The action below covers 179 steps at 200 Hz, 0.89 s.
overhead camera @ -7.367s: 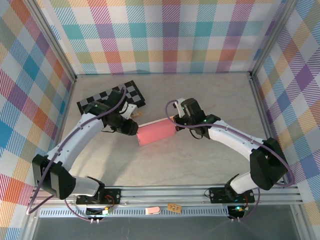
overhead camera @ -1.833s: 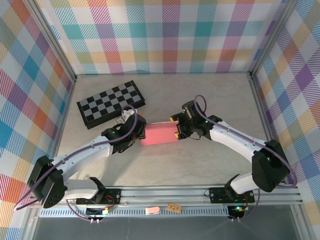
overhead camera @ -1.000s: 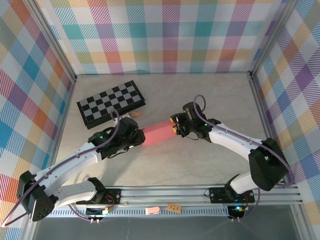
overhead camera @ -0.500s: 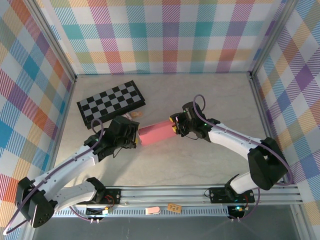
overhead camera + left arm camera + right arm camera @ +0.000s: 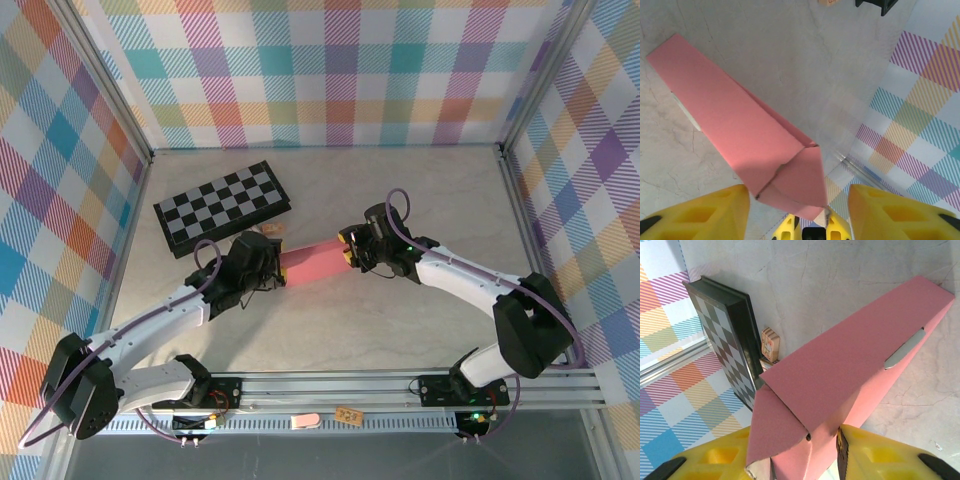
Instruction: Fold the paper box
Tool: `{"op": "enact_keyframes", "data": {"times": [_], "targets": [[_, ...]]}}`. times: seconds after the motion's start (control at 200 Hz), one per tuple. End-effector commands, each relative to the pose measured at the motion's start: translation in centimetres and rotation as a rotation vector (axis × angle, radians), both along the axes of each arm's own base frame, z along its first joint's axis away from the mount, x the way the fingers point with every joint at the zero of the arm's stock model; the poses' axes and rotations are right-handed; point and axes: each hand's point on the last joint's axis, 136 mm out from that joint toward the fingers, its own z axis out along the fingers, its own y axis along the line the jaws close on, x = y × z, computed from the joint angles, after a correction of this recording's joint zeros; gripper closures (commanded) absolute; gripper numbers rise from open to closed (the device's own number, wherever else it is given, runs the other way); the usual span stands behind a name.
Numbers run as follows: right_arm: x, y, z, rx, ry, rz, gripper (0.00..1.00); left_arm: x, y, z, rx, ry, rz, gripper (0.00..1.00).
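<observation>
The paper box (image 5: 312,262) is a long pink folded sleeve lying between my two grippers in the top view. My right gripper (image 5: 350,253) is shut on its right end. In the right wrist view the box (image 5: 850,365) runs away from the jaws, with the right gripper (image 5: 805,452) clamped on its near end and a pink end flap (image 5: 775,432) hanging over the left finger. My left gripper (image 5: 266,268) is at the box's left end. There the left gripper (image 5: 798,200) is open, with the folded end flap (image 5: 797,182) between the yellow fingers (image 5: 700,210) and a gap on the right.
The black-and-white checkered board (image 5: 222,207) lies at the back left, close behind the left gripper. A small wooden block (image 5: 268,229) sits between the board and the box, and shows as the block (image 5: 770,345) in the right wrist view. Plaid walls enclose the table.
My left gripper has shifted right, closer onto the box's left end, its jaws widening then narrowing a little. The right gripper has kept its place, its jaws now wider apart.
</observation>
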Motion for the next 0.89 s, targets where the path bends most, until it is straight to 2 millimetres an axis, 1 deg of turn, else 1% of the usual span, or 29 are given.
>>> {"op": "enact_keyframes", "data": {"times": [0.0, 0.11, 0.26, 0.48, 0.57, 0.705, 0.745, 0.835, 0.89], "targets": [[-1.3, -1.6, -3.9, -0.09, 0.12, -0.019, 0.6, 0.1, 0.7, -0.7, -0.135, 0.044, 0.142, 0.52], [-1.2, -1.7, -4.0, -0.092, 0.121, -0.022, 0.6, 0.0, 0.8, -1.4, -0.127, 0.05, 0.145, 0.58], [-1.2, -1.7, -4.2, -0.094, 0.127, -0.021, 0.6, -0.5, 1.4, -2.4, -0.113, 0.062, 0.159, 0.63], [-1.1, -1.8, -4.6, -0.1, 0.131, -0.022, 0.61, -0.9, 1.9, -3.4, -0.091, 0.079, 0.167, 0.67], [-1.1, -1.9, -4.8, -0.101, 0.138, -0.02, 0.61, -1.0, 2.0, -3.8, -0.084, 0.09, 0.167, 0.76], [-1.1, -2.0, -4.7, -0.103, 0.135, -0.01, 0.61, -1.1, 2.1, -4.4, -0.081, 0.104, 0.175, 0.97], [-1.1, -2.1, -4.6, -0.107, 0.134, -0.008, 0.61, -1.2, 2.1, -4.5, -0.079, 0.108, 0.174, 0.99], [-1.2, -2.4, -4.2, -0.11, 0.128, -0.007, 0.6, -1.4, 2.0, -4.7, -0.069, 0.125, 0.167, 0.99], [-1.2, -2.7, -3.8, -0.109, 0.121, -0.005, 0.57, -1.6, 2.0, -4.8, -0.063, 0.135, 0.163, 0.99]]}}
